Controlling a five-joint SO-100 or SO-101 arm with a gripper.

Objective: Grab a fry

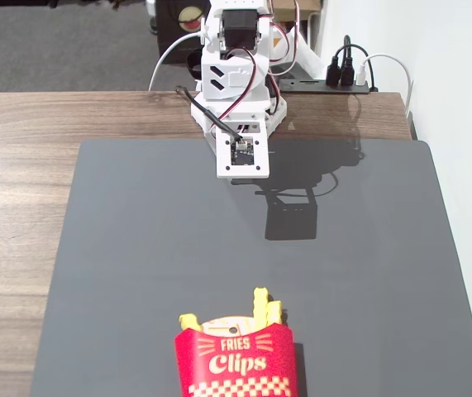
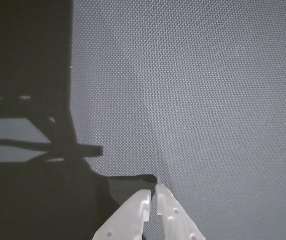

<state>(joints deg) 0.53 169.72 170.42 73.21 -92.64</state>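
Fries [image 1: 260, 304] stand in the red carton [image 1: 236, 364]; end effector [image 2: 153, 192] nearly closed, empty.

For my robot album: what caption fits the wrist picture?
The robot's hand, fingers nearly together, above a bare grey mat.

Arm [image 1: 237, 91] folded back over its base, wrist pointing straight down, gripper [image 2: 153, 192] entering from the wrist view's bottom edge, fingertips [image 2: 141, 199] nearly touching, empty
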